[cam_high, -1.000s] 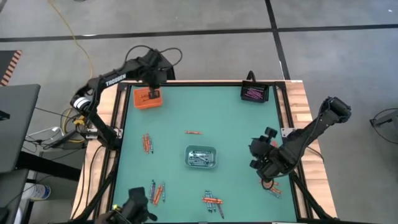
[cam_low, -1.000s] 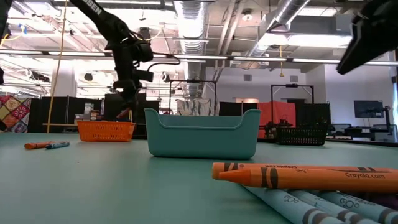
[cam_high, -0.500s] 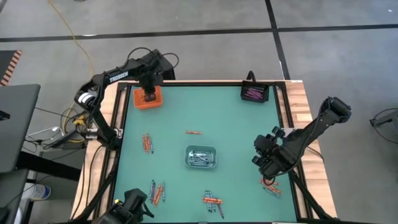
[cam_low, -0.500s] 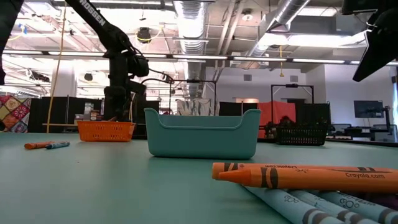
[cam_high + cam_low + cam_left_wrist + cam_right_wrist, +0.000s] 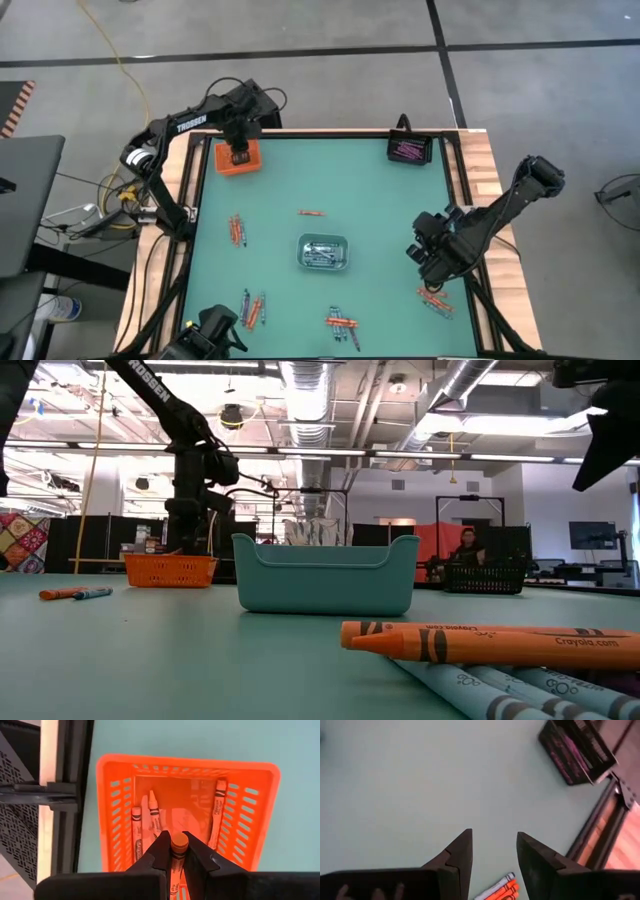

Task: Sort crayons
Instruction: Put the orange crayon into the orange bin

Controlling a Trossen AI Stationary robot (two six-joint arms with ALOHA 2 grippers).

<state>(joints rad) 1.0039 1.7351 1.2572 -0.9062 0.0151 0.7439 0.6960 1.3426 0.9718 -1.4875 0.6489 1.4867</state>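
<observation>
My left gripper [image 5: 240,155] hangs over the orange tray [image 5: 116,815] at the table's far left, shut on an orange crayon [image 5: 179,844]. Three orange crayons [image 5: 154,815] lie on the tray's floor. My right gripper [image 5: 494,837] stands open above the table's right side, with nothing between its fingers. It is just to the far side of a small heap of crayons [image 5: 435,300]. Other crayons lie loose on the green table in groups [image 5: 237,230], [image 5: 252,308], [image 5: 342,324], and one lies alone [image 5: 311,213]. My left gripper pinches the orange crayon between its two fingers, coming from above and pointing down. The crayon runs along the fingers, and its blunt end [image 5: 179,840] sticks out just past the fingertips, over the inside of the orange tray. I cannot tell whether it touches the tray's floor.
A teal tray [image 5: 323,252] with grey-blue crayons stands mid-table. A black tray [image 5: 408,150] with purple crayons sits at the far right corner. In the low view, orange and grey-blue crayons [image 5: 470,643] lie close in front. A person shows in the room behind.
My left gripper has sunk toward the orange tray with the crayon, drifting a little toward the table's left edge and tipping to point more steeply down. My right gripper has rolled at the wrist above the table's right side and stays open.
</observation>
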